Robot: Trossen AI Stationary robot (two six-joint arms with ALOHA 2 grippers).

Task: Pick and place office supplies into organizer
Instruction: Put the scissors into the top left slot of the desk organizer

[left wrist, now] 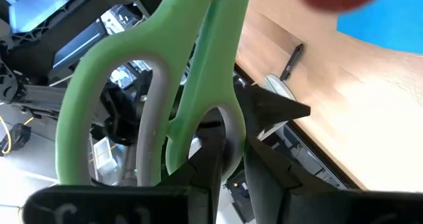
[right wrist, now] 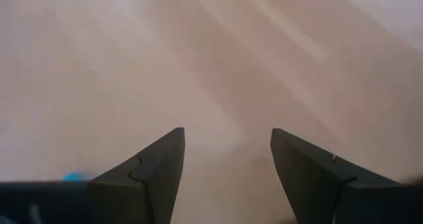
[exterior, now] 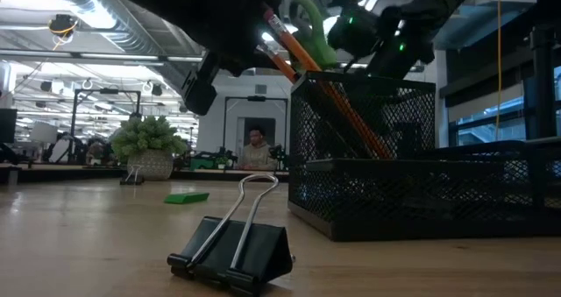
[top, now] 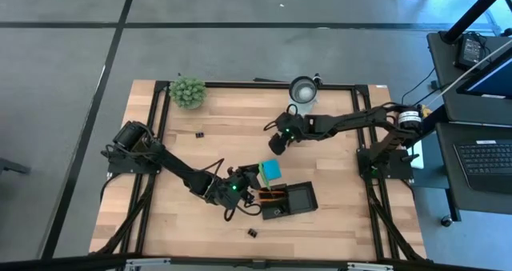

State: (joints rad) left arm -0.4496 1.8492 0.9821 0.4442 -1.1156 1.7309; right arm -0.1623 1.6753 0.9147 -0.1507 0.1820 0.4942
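Observation:
The green-handled scissors point(left wrist: 152, 98) fill the left wrist view, and my left gripper point(left wrist: 231, 178) is shut on them. In the high view this gripper point(top: 240, 187) sits at the left end of the black organizer point(top: 286, 199). The low view shows the scissors' handles point(exterior: 307, 21) sticking up above the organizer's tall mesh compartment point(exterior: 364, 130), next to orange pencils point(exterior: 351, 113) leaning inside it. The blades are hidden. The blue note pad point(top: 270, 171) lies just beyond the organizer. My right gripper point(top: 278, 141) is open over bare wood point(right wrist: 228, 151), farther back. My left gripper holds the scissors by the lower rim of one handle loop point(left wrist: 228, 128), pinched between its two fingers point(left wrist: 264, 178). The handles stand up above the organizer's tall compartment. Where the blades end is hidden by the mesh and the arm.
A black binder clip point(exterior: 237, 249) lies near the table's near edge point(top: 251, 233), and another point(top: 198, 133) sits mid-table. A small green block point(exterior: 187, 197) lies flat on the wood. The fuzzy plant point(top: 186, 92) and the white cup point(top: 302, 89) stand by the far edge.

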